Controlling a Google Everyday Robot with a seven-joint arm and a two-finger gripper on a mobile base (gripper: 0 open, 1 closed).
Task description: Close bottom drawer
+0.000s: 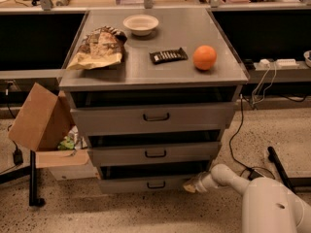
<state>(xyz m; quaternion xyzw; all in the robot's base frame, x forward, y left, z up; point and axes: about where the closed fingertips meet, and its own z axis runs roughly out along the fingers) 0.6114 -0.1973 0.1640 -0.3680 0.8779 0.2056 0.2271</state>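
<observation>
The grey cabinet has three drawers. The bottom drawer (150,184) is the lowest, with a short grey front and a small dark bar handle; it sticks out a little, with a dark gap above it. My gripper (190,186) is at floor level on the end of the white arm (228,175), touching the right end of the bottom drawer's front. The middle drawer (154,154) and top drawer (155,117) also stand slightly out.
On the cabinet top lie a chip bag (98,49), a white bowl (141,24), a dark snack bar (168,56) and an orange (204,58). An open cardboard box (41,123) stands at the left. Cables (238,130) run along the floor at the right.
</observation>
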